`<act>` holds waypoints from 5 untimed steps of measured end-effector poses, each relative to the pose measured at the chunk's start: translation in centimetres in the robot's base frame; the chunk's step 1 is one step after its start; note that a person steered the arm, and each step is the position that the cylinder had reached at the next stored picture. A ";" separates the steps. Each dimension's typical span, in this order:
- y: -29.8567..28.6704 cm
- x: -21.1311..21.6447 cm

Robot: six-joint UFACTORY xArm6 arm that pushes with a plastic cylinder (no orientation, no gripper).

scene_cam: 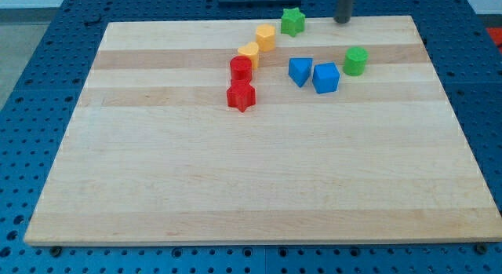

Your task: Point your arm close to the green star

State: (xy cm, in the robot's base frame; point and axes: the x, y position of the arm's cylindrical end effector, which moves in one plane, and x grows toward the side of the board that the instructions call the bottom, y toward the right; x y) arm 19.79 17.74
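The green star (292, 21) lies at the view's top, near the board's far edge, a little right of centre. My tip (343, 20) is at the view's top, right of the green star, about a block's width and a half away, not touching it. A green cylinder (355, 61) stands below my tip.
A yellow block (266, 37) and an orange-yellow block (249, 52) lie below-left of the star. A red cylinder (241, 69) and a red star (241, 95) follow below them. A blue block (300, 71) and a blue cube (326, 78) lie left of the green cylinder. The wooden board (259, 188) rests on a blue pegboard table.
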 end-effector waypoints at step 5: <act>1.1 25.2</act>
State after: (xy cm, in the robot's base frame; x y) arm 44.96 18.89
